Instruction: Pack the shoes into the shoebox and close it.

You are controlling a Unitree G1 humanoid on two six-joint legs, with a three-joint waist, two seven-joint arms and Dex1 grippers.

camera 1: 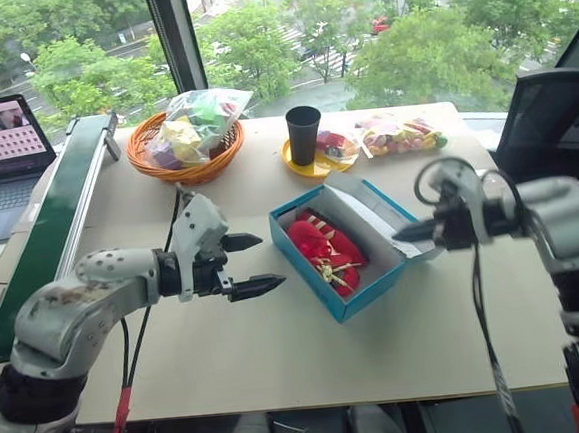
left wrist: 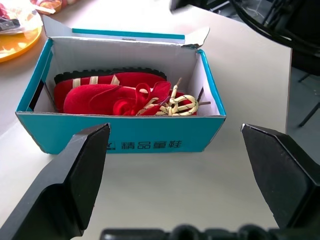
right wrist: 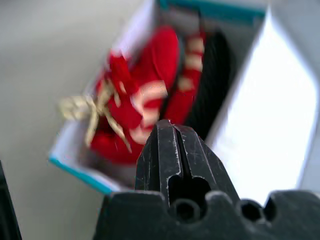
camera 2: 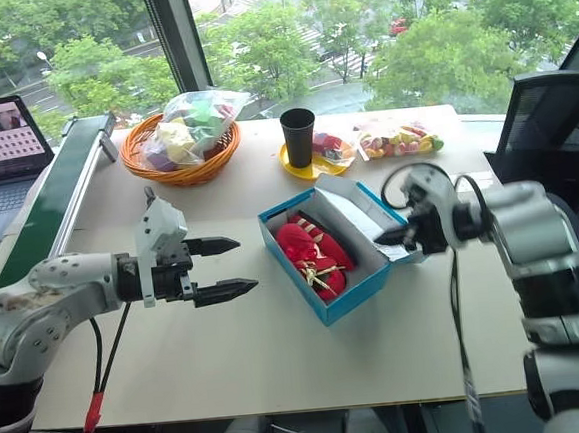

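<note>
laptop [camera 1: 1, 149] at far left edge with screen lit, green conveyor-like rail [camera 1: 54, 220] running along the table's left side. orange basket [camera 1: 186, 154] at the back left holds bagged colourful items, count not clear. left gripper [camera 1: 255, 262] hangs over the table [camera 1: 281, 358] just left of the box, fingers spread wide, nothing between them. shoebox [camera 1: 361, 296] sits mid-table, lid flap open and leaning toward the right. two red shoes [camera 1: 324, 249] lie inside it on their sides, laces tangled on top. one black cup [camera 1: 303, 133] stands on a yellow plate [camera 1: 301, 165] behind the box, one bag of sweets [camera 1: 398, 135] right of the plate. right gripper [camera 1: 403, 235] sits at the box's right side by the open lid, fingers pressed together, holding nothing. dark chair [camera 1: 547, 116] beyond the table's right edge.
</note>
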